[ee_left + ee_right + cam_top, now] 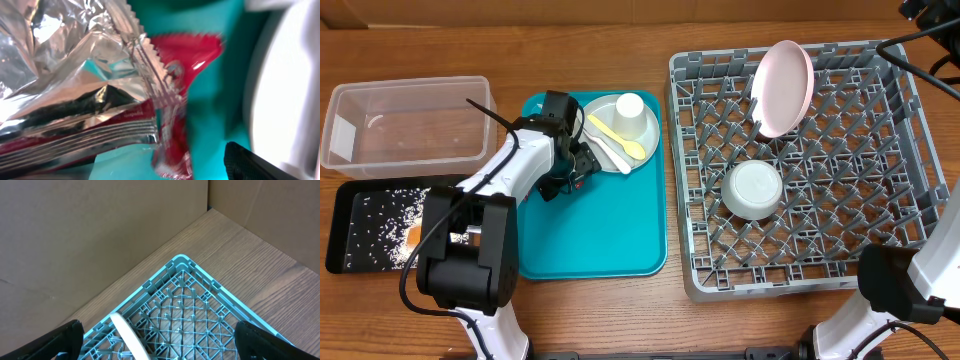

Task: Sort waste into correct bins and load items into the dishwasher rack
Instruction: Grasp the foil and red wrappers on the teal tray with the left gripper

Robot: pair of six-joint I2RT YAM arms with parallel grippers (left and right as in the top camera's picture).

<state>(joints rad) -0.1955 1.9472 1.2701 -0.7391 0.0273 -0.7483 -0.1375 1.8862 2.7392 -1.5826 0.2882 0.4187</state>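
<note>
Waste sorting: left gripper hovering at crinkled silver foil wrapper, jaws open; right gripper jaws spread. Next: pinching wrapper.

Left gripper low, right gripper wide.

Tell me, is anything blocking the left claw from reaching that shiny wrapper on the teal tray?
Nothing visible does. The left gripper hovers right above the silver foil wrapper, with a red packet beside it.
</note>
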